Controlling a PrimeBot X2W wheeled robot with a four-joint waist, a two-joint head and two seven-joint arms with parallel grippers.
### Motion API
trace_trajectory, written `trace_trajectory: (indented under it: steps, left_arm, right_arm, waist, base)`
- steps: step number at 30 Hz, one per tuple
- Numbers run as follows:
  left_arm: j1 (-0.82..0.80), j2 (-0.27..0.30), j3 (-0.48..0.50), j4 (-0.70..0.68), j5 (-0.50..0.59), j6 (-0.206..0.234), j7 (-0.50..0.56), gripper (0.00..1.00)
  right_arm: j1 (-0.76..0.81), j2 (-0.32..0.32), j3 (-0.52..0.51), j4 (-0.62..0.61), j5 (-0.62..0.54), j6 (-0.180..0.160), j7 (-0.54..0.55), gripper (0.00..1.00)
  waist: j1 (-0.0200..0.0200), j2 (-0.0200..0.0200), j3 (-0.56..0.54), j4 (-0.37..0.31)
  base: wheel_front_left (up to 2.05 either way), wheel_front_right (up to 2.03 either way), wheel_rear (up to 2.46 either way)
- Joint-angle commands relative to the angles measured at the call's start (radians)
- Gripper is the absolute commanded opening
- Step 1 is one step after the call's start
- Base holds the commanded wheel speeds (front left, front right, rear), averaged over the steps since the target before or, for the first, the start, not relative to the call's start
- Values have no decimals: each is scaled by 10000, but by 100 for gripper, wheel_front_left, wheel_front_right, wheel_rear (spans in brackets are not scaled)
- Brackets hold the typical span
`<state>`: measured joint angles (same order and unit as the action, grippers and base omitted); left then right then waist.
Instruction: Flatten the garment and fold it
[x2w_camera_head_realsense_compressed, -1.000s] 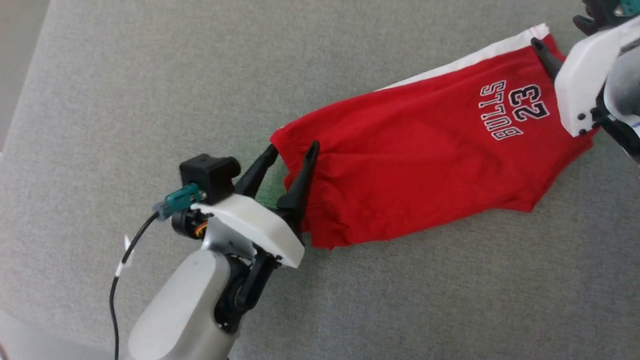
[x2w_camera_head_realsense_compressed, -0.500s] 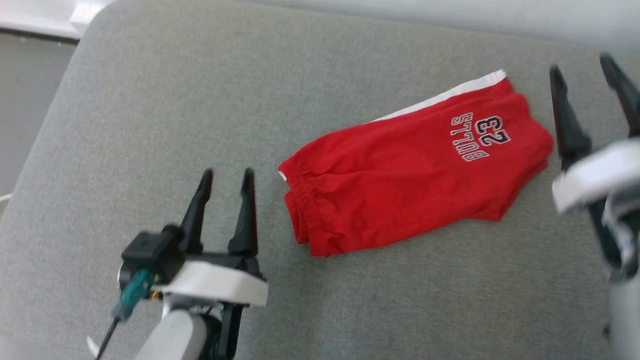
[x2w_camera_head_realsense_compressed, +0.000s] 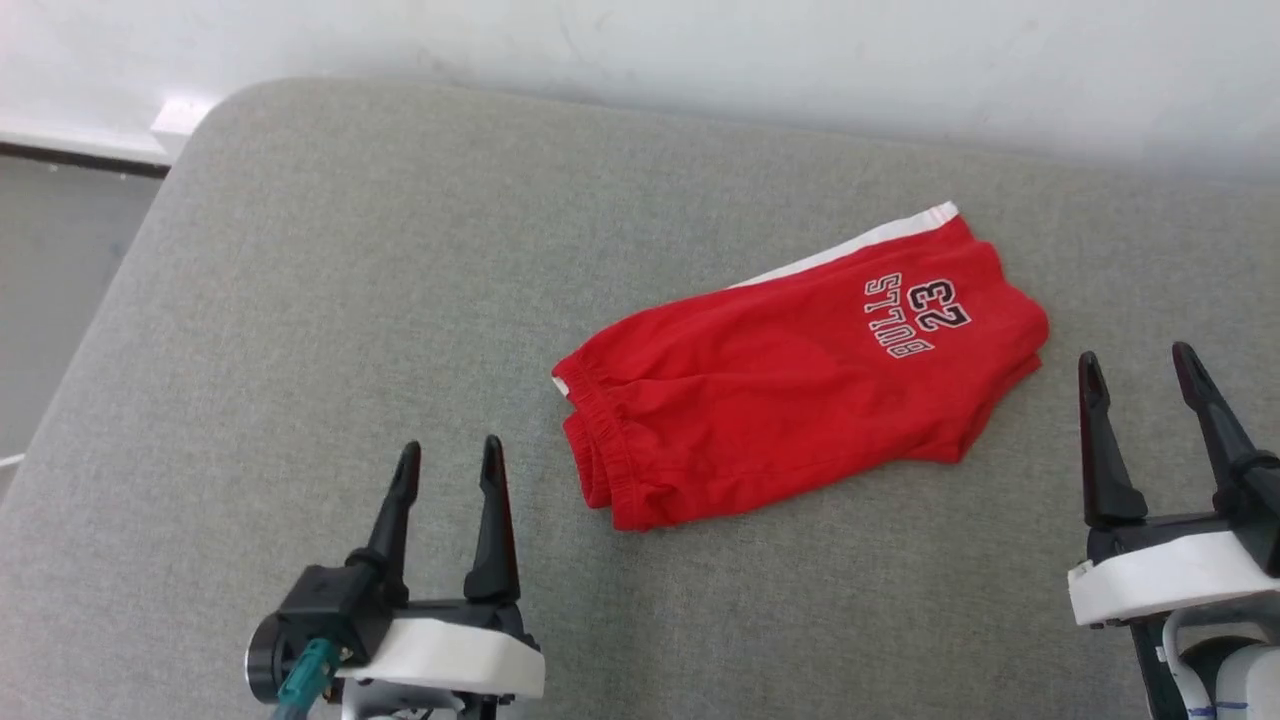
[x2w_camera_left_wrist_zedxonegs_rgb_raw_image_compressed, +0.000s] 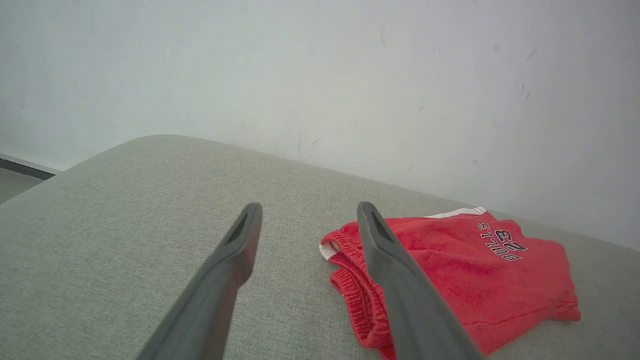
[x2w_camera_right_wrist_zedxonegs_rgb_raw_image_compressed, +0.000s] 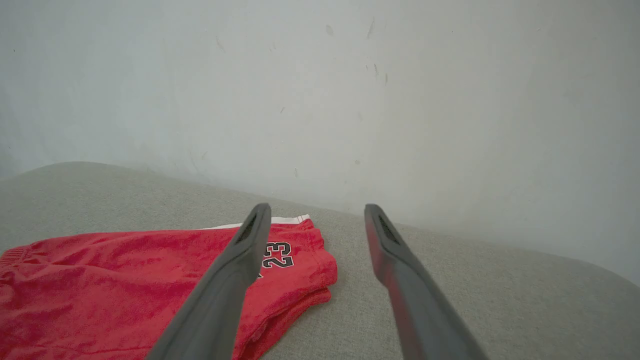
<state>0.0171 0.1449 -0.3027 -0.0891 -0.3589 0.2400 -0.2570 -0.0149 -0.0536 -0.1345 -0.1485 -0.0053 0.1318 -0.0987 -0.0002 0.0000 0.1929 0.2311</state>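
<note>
Garment (x2w_camera_head_realsense_compressed: 790, 385): folded flat toward far edge of grey cushion (x2w_camera_head_realsense_compressed: 300, 300).
Left claw (x2w_camera_head_realsense_compressed: 450, 445): spread wide, empty, near waistband (x2w_camera_head_realsense_compressed: 600, 440).
Right claw (x2w_camera_head_realsense_compressed: 1136, 353): spread wide, empty, near leg hem (x2w_camera_head_realsense_compressed: 1005, 385).

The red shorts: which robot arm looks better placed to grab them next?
Probably the left. The right arm has its open jaws close beside the numbered end of the shorts. But the left arm holds its open jaws a little lower, near the waistband.
</note>
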Motion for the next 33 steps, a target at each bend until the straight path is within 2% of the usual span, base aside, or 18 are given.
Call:
trace_trajectory:
  steps: [1, 4, 9, 15, 22, 26, 33]
  left_arm:
    - [-154, 2, -10, 142, 8, -106, 24, 100]
    - [-632, 20, -196, 403, -182, -298, 811, 100]
    - [-1489, -126, -612, 744, -821, -473, 3115, 100]
    - [-2348, -14, -937, 1293, -821, -314, 4863, 100]
    - [-2782, -59, -1209, 1882, -1090, -349, 6037, 100]
    - [-2817, -133, -1204, 2105, -1298, -332, 6295, 100]
    - [-2857, -185, -1119, 2916, -1444, 16, 6729, 100]
  right_arm:
    - [-17, 28, -46, -55, 95, -11, -52, 100]
    - [-83, 30, -83, -89, 120, -11, 23, 100]
    - [-152, 32, -124, -137, 145, -11, 106, 100]
    - [-246, 32, -23, -95, 177, -11, 206, 100]
    - [-456, 33, -11, -25, 121, -11, 245, 100]
    - [-571, 33, -17, 11, 89, -11, 258, 100]
    - [-777, 33, 67, 16, 100, -11, 300, 100]
  waist:
    - [2, 0, -160, -53]
    - [2, 0, -223, -16]
    - [2, 0, -150, 56]
    - [2, 0, 152, -18]
    - [2, 0, 574, -151]
    - [2, 0, 744, -179]
    - [2, 0, 1000, -244]
  base:
    - [0, 0, 0]
    - [0, 0, 0]
    - [0, 0, 0]
    - [0, 0, 0]
    - [0, 0, 0]
    - [0, 0, 0]
    - [0, 0, 0]
